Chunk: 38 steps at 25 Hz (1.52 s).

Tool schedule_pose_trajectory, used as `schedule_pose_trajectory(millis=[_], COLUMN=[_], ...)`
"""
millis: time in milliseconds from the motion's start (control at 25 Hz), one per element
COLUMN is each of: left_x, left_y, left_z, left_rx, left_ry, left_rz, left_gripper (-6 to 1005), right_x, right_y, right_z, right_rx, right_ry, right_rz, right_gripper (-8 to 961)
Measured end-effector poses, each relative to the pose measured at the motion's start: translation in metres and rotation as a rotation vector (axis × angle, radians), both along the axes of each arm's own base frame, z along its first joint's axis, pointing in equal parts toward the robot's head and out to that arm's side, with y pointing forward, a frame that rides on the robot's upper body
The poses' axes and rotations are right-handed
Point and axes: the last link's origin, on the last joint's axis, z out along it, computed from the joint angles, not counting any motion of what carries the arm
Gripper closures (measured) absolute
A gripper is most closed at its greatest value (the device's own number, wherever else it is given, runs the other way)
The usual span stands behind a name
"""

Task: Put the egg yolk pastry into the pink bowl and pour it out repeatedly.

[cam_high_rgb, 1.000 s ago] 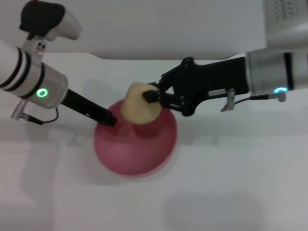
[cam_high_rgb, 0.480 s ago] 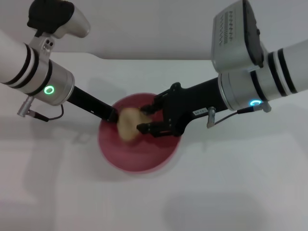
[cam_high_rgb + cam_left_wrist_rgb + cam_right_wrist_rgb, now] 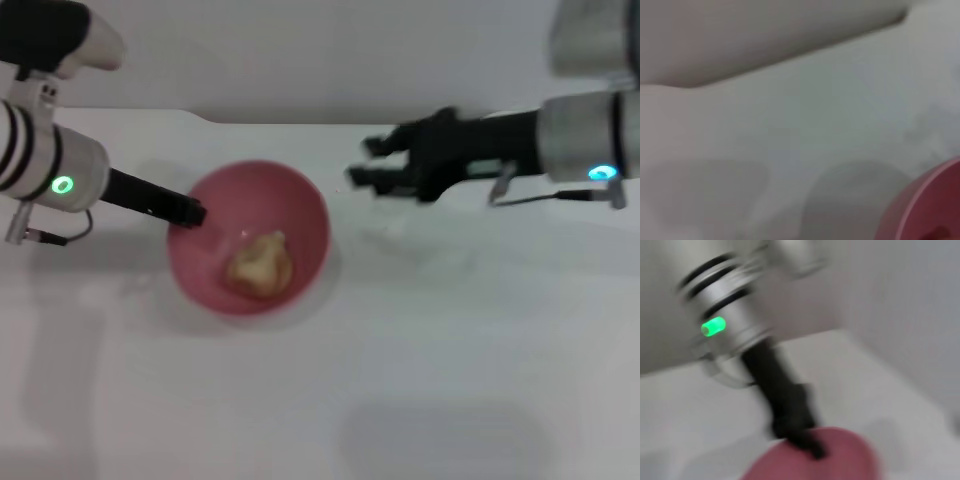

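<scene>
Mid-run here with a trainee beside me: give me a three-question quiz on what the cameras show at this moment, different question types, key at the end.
1. True or false: the egg yolk pastry lies inside the pink bowl.
2. Which gripper is at the bowl's rim? A) left gripper B) right gripper C) neither
3. Fill in: the right gripper's fingers are ____ and hold nothing, beside the bowl over the white table.

Key: 1 true. 2 A; its tip is clamped on the rim on the robot's left side, also seen in the right wrist view. 3 open.
</scene>
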Motion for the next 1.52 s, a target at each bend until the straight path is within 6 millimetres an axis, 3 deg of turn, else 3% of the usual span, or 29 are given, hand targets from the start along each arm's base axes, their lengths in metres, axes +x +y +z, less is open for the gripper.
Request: schedule_pose_trajectory(millis=[120,360,520,600,800,1120,1320,1520], left_x=[-0.007,-0.004,0.003,0.014,0.043,0.058,0.062,0.06], left_y=[-0.001,-0.019,-0.031,-0.039,-0.056,-0.093,-0.098,-0.096], left_z=[0.012,0.025,0.014,-0.002,-0.034,-0.084,-0.083,-0.087], left_rx=[0.096,0.325,0.421,0.453,0.593,0.832,0.971,0.935], left_ry=[-0.029,-0.068,0.011,0.05,0.136,0.507,0.711,0.795], left_rz=[-0.015,-0.231,-0.393,-0.498,-0.742,-1.204,-1.387,-1.444], left_gripper=[997,997,997,997,997,997,997,997], right_x=[0.028,0.085,0.11,0.117,0.123,0.121,0.117,0.117], right_y=[0.008,0.007,0.001,-0.001,-0.002,-0.002,0.001,0.001], right_z=[0.015,0.036,0.043,0.047,0.049,0.05,0.05,0.05], right_rx=[0.083,0.192,0.243,0.261,0.276,0.279,0.279,0.279], right_ry=[0.054,0.14,0.167,0.179,0.198,0.222,0.225,0.225], right_rz=[-0.126,-0.35,-0.443,-0.469,-0.495,-0.496,-0.489,-0.486], right_gripper=[538,537,537,537,536,535,535,534])
